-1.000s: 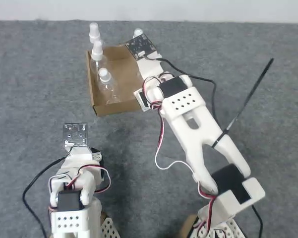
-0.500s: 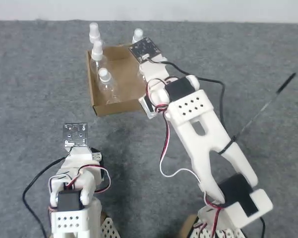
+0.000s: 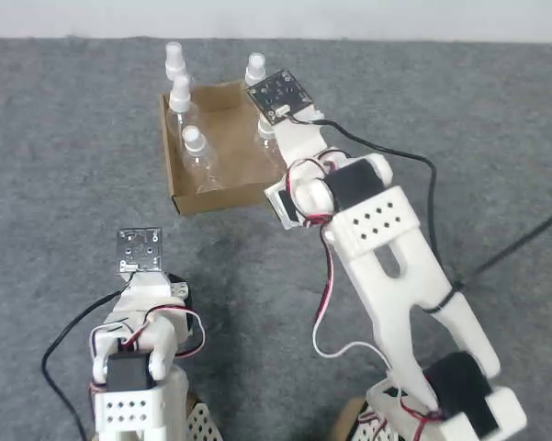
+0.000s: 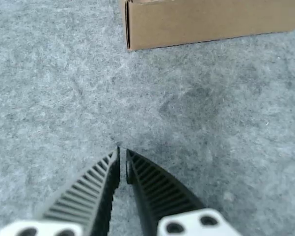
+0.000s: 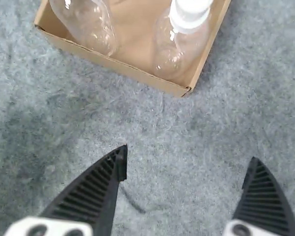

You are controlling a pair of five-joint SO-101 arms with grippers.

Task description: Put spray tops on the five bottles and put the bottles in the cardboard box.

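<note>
In the high view, your right arm (image 3: pixel 386 239) lies across the right side of the cardboard box (image 3: pixel 216 191), which sits in the upper middle of the frame. Its camera board (image 3: pixel 279 92) covers the right jaws, so from here you cannot tell how they stand. The arm also hides most of the half-hidden bottle (image 3: pixel 266 130); only its white top peeks out beside the wrist.

Two bottles with spray tops sit plainly inside the box: the wall bottle (image 3: pixel 179 103) by the left wall and the near bottle (image 3: pixel 198 158) just below it. The corner bottle (image 3: pixel 174 57) shows at the box's upper-left corner and the far bottle (image 3: pixel 255 68) beside the board. You cannot tell whether those two stand inside the far rim or behind it.

Your left arm (image 3: pixel 138 367) is at the lower left, well apart from the box.

In the left wrist view, the left jaws are pressed almost together, pinching nothing, over the bare grey table (image 4: pixel 211 123). The box's outer wall is ahead, cut off by the frame, and its inside is hidden.

In the right wrist view, the right jaws are spread wide with nothing between them, over the table just short of a box corner. Inside that corner stands the capped bottle (image 5: pixel 179 37). Beside it is the clear bottle (image 5: pixel 88 22), its top cut off.
</note>
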